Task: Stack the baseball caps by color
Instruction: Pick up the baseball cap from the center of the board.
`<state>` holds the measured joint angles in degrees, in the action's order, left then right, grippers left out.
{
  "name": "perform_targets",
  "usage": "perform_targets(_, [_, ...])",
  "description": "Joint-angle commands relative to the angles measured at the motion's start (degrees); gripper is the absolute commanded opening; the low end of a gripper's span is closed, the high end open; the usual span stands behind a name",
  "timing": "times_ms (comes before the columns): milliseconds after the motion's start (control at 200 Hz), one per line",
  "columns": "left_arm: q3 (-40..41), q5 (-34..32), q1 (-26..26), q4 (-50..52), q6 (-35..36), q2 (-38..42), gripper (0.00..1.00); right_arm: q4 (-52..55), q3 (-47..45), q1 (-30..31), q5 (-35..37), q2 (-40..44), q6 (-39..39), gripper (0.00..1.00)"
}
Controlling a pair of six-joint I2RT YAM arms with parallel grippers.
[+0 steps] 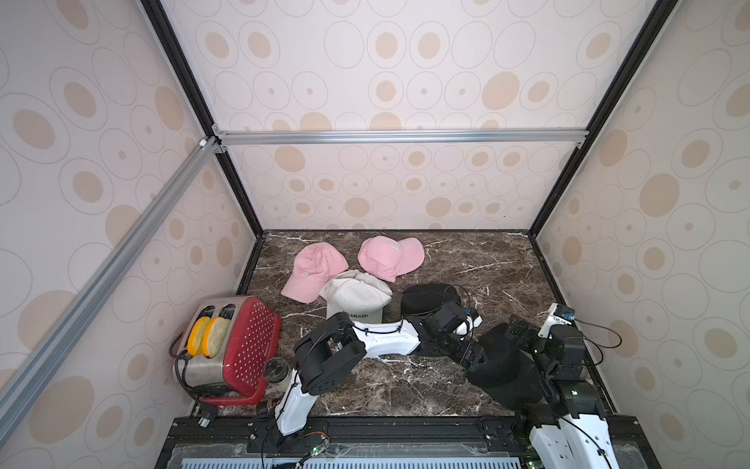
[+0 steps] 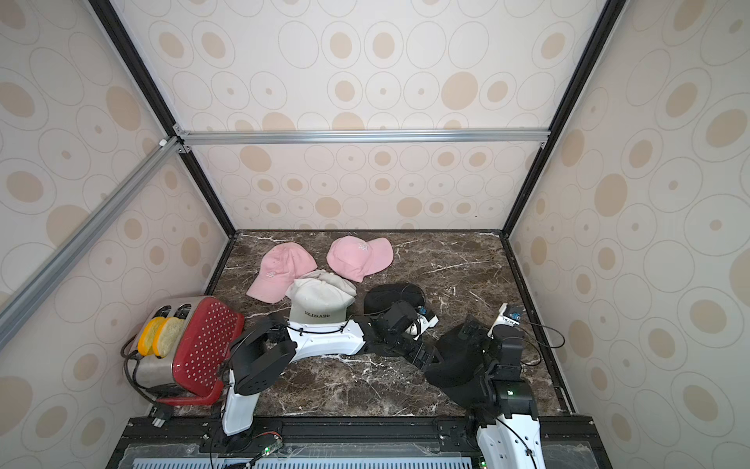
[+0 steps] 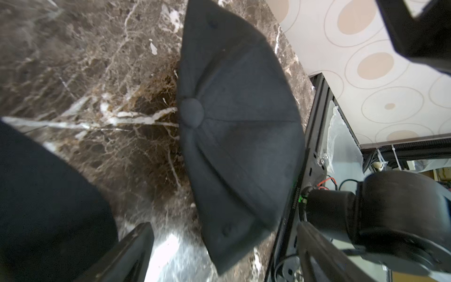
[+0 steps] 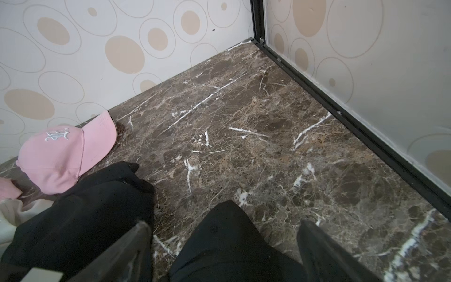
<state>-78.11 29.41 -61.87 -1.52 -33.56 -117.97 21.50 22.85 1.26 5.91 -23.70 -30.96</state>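
Baseball caps (image 1: 357, 302) lie part-sorted: white caps (image 2: 320, 300) piled, pink caps (image 1: 318, 264) apart, black caps (image 1: 503, 369) split, left gripper (image 3: 223, 225) and right gripper (image 4: 223, 224) both spread wide.

A silver toaster (image 1: 195, 367) stands at the marble worktop's (image 1: 406, 385) eight o'clock, with two bread slices (image 1: 217, 337) upright in its slots. A red dotted panel forms its three o'clock side, and a jar (image 1: 278, 371) stands just beside.
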Motion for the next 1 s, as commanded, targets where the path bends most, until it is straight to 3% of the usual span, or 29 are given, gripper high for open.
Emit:
perform_targets(0, [-3.08, 3.79, 0.37, -3.05, -2.02, -2.02, 0.91, 0.82, -0.44, -0.05, -0.20, -0.16, 1.41, 0.99])
perform_targets(350, [-2.65, 9.09, 0.45, -9.55, -1.65, -3.70, 0.66, -3.28, -1.27, -0.06, -2.52, -1.55, 3.47, 0.99])
perform_targets(466, [-2.74, 8.60, 0.42, -9.61, -1.43, -4.08, 0.65, -5.81, -1.84, -0.09, -4.48, -2.04, 3.36, 0.99])
perform_targets(611, [-3.20, 7.71, 0.44, -8.68, -0.15, -4.10, 0.55, -6.12, -1.67, -0.04, -4.62, -2.89, 3.66, 0.98])
perform_targets(896, [-3.50, 5.61, 0.50, -9.48, 1.23, -3.73, 0.21, -5.60, 0.11, -0.10, -6.31, -4.79, 3.79, 1.00])
perform_targets(996, [-3.54, 5.12, 0.49, -8.92, 1.63, -3.32, 0.01, -3.94, 1.26, -0.07, -2.97, -4.62, 3.28, 1.00])
